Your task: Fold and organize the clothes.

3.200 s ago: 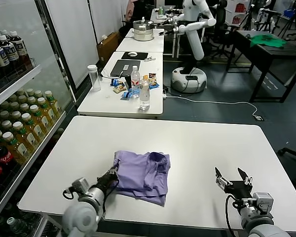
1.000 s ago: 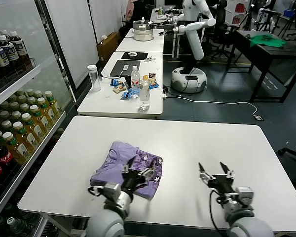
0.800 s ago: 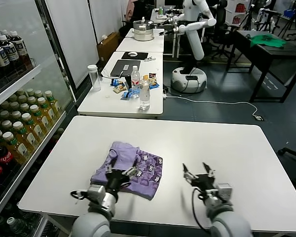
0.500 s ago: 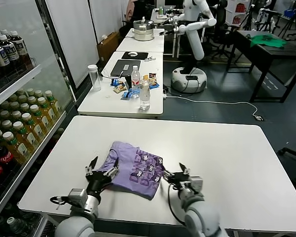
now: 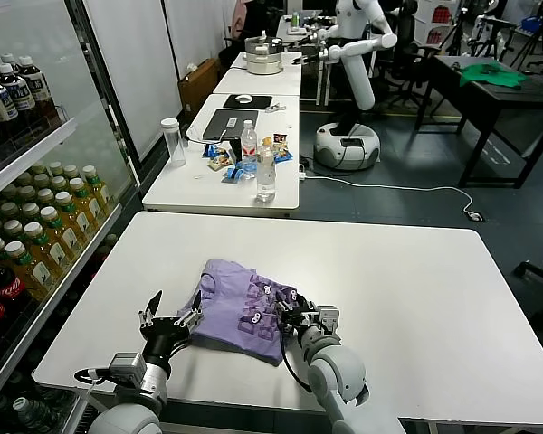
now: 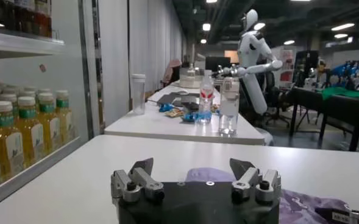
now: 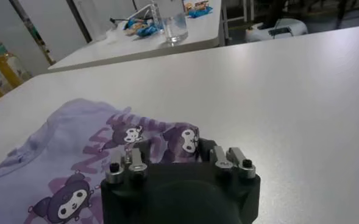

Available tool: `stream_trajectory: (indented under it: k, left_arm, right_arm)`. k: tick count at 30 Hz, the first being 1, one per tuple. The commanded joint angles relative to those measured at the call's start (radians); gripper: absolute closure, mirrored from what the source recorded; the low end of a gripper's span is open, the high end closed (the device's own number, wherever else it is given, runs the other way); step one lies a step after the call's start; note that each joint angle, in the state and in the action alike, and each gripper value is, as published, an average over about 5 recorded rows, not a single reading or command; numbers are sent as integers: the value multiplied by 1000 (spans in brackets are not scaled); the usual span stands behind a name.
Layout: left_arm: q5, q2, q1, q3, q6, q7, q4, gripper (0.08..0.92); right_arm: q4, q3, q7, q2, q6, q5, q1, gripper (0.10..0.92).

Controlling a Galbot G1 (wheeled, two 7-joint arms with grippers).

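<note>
The clothes are one lavender T-shirt (image 5: 240,303), folded into a small bundle on the white table (image 5: 389,271), dark printed figures facing up on its right half. My right gripper (image 5: 288,318) is low at the bundle's right edge. In the right wrist view its jaws (image 7: 176,155) are still apart, one on each side of a raised fold of the printed shirt (image 7: 88,158). My left gripper (image 5: 172,318) hovers open just left of the bundle, touching nothing. In the left wrist view it (image 6: 191,167) is wide open, the shirt (image 6: 206,175) beyond it.
A shelf of drink bottles (image 5: 36,244) runs along the left side. Behind the table is another white table with bottles and snacks (image 5: 253,172). A white robot (image 5: 353,54) and a green cloth (image 5: 493,74) on a dark table lie far back.
My right gripper has slid left across the table to the shirt's right edge and its jaws have narrowed. My left gripper has drawn back off the shirt to the left, and opened wide.
</note>
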Motion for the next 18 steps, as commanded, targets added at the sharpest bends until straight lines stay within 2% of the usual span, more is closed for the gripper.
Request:
stream_trajectory:
  k: [1, 9, 12, 18]
  left_arm:
    - [5, -3, 20, -18, -5, 0, -7, 177]
    - [5, -8, 38, -13, -9, 0, -15, 177]
    - [7, -12, 47, -9, -9, 0, -20, 177]
    - [17, -18, 64, 1, -9, 3, -37, 177]
  right_arm:
    - [-51, -11, 8, 4, 1, 37, 37, 567]
    - [-70, 25, -47, -88, 9, -58, 85, 799]
    - [-82, 47, -81, -136, -4, -84, 131, 863]
    - [-136, 81, -178, -260, -31, -119, 235, 886]
